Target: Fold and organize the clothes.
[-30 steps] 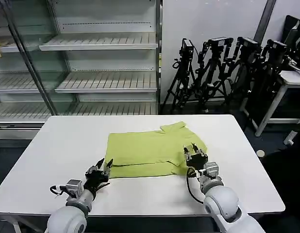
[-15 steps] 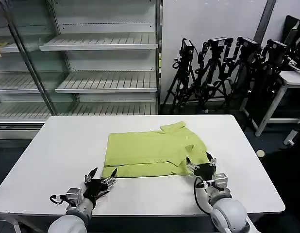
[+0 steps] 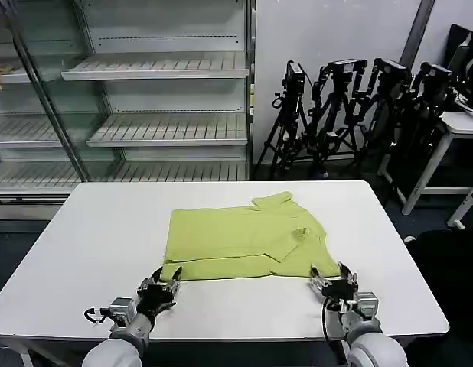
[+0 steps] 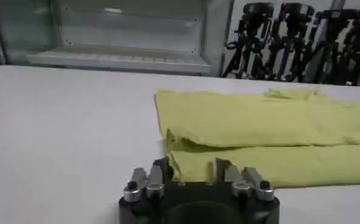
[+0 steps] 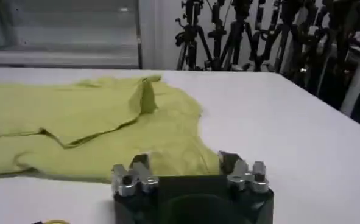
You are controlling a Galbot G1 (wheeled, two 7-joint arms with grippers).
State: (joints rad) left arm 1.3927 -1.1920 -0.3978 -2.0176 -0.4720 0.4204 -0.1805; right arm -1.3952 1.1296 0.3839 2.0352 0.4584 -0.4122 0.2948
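Lying folded: one shirt [image 3: 244, 238] | table [image 3: 91, 229] | two grippers, fingers spread: left gripper [image 3: 161, 289], right gripper [image 3: 332, 278]

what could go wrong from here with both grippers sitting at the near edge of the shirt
1. The shirt already lies in loose stacked layers along its near edge; the open left gripper might pinch only the top layer, leaving a crooked fold.
2. The right gripper, open beside the sleeve corner, may catch just that flap and drag the shirt askew.
3. Both sit near the table front edge, so pulling back could slide fabric off.
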